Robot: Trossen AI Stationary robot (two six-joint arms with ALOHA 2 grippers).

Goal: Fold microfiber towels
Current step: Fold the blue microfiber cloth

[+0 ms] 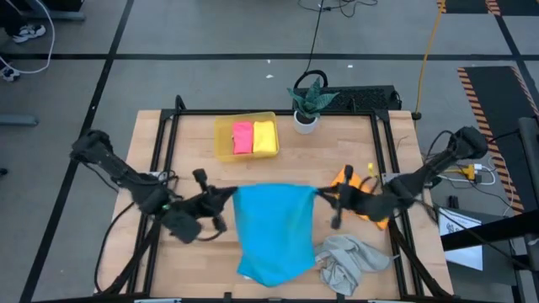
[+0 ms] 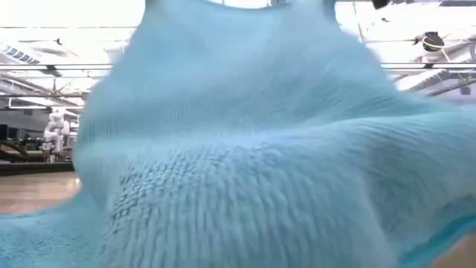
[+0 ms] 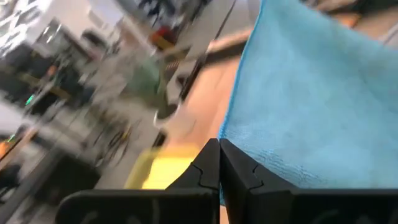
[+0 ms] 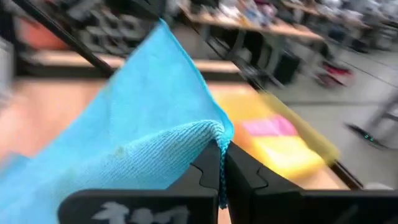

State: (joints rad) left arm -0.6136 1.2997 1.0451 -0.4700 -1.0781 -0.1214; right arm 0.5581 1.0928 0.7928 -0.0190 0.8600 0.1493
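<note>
Left gripper (image 1: 226, 195) and right gripper (image 1: 324, 195) each pinch a corner of the blue towel (image 1: 271, 231) — soft, light, probably droopy.

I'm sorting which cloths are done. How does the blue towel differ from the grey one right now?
The blue towel is stretched out, held at two corners by the left gripper and right gripper; the grey towel lies crumpled and untouched. Blue looks larger spread; grey is bunched. Blue hangs in the air and grey sits at the table's near edge, both unfolded.

The right gripper (image 4: 221, 163) is pinching a corner of the blue towel (image 4: 134, 140), with pink (image 4: 268, 127) and yellow (image 4: 287, 154) towels lying in the yellow tray (image 4: 323, 144) beyond.
</note>
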